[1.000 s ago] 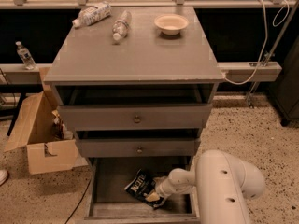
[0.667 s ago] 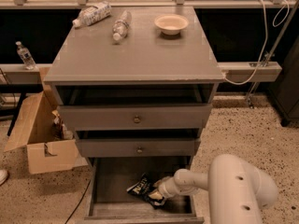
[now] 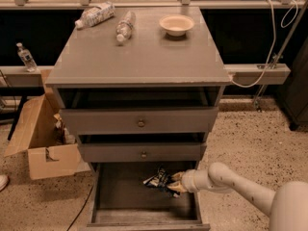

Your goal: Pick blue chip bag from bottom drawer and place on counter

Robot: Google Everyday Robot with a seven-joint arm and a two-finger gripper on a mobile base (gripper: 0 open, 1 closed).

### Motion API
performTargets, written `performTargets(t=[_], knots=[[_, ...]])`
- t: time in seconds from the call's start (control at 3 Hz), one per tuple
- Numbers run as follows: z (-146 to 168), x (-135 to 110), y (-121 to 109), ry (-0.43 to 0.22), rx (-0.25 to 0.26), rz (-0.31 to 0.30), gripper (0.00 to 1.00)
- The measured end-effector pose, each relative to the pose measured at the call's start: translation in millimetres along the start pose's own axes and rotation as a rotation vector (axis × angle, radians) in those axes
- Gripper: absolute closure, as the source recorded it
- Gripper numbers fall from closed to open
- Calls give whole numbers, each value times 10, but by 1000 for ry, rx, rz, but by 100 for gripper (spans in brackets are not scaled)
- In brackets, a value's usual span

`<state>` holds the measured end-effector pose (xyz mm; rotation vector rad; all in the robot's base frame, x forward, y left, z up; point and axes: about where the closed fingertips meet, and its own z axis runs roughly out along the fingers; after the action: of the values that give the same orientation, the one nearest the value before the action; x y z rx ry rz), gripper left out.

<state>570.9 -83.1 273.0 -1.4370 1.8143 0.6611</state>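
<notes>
Blue chip bag [image 3: 158,179] higher and further right than a second ago. No longer flat on the left-centre floor of the bottom drawer [image 3: 122,198]. Now bunched and hanging just below the front of the middle drawer [image 3: 143,152]. Appears clear of the floor, though contact at its lower edge hard to rule out.

Claw [image 3: 176,183] at the bag's right edge, inside the open drawer, clamped on the crinkled foil. Arm reaching in from the near right, elbow swung further right than before.

Reading: grasp made, lift begun. Pick part of the task seemingly done or close to it.

Still ahead: drawing the bag out toward the near side, past the overhang of the two upper drawers, then up to the table [image 3: 144,57].

Table: two clear bottles lying at far left [image 3: 94,15] and [image 3: 125,27], and a bowl [image 3: 176,24] at far right. Wide bare stretch along the near half, likely the place for the drop.

Risk: thin pinch on one edge, so a snag under the middle drawer could cause slippage.
</notes>
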Motion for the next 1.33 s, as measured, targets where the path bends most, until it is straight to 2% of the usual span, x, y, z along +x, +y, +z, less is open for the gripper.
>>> performTargets(t=[0.33, 0.67, 1.0, 1.33], knots=[[23, -9, 192, -13, -63, 1, 100], [21, -10, 192, -13, -63, 0, 100], [-454, -338, 291, -34, -54, -85, 100], [-1355, -926, 478, -68, -19, -220, 100]])
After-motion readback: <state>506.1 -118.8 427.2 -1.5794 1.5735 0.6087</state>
